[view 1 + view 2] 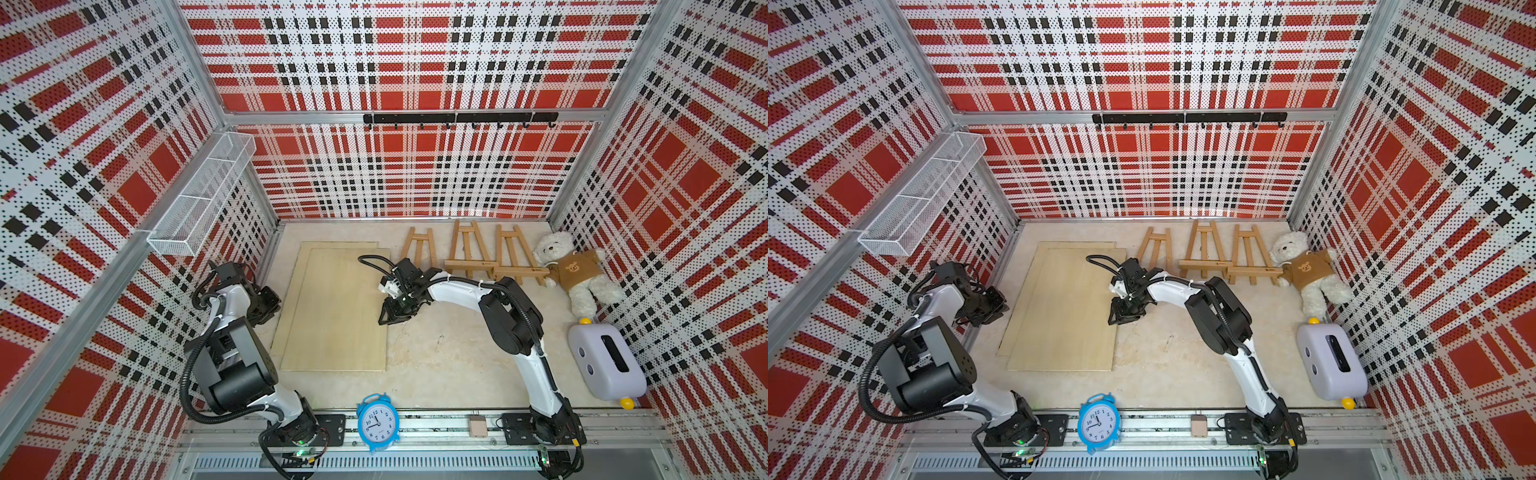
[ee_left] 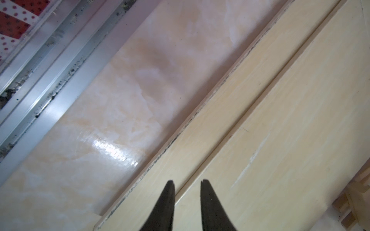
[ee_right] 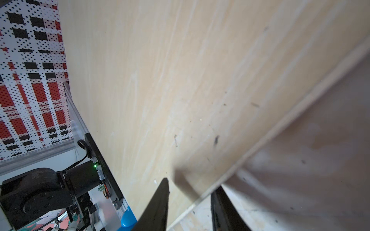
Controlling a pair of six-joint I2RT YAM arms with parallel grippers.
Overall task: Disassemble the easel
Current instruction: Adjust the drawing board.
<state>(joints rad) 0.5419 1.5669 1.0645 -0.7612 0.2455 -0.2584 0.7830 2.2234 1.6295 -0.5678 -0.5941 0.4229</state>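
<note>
Two smooth pale rectangular plywood boards [image 1: 332, 324] lie stacked on the glossy marbled tabletop [image 1: 449, 365]. The right gripper [image 3: 191, 186] straddles the top board's right edge, jaws parted, unclamped; the left gripper [image 2: 187, 182] is parted, empty.

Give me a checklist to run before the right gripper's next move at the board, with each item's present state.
1. Right gripper straddles the top board's edge: ok.
2. Grip on that board is firm: not yet; the jaws are still parted there.
3. Left gripper is open and holds nothing: ok.
4. Top board lies offset on the lower board, its edges exposed: ok.
5. Neither gripper touches the easels: ok.
6. Alarm clock sits apart from the boards: ok.
</note>
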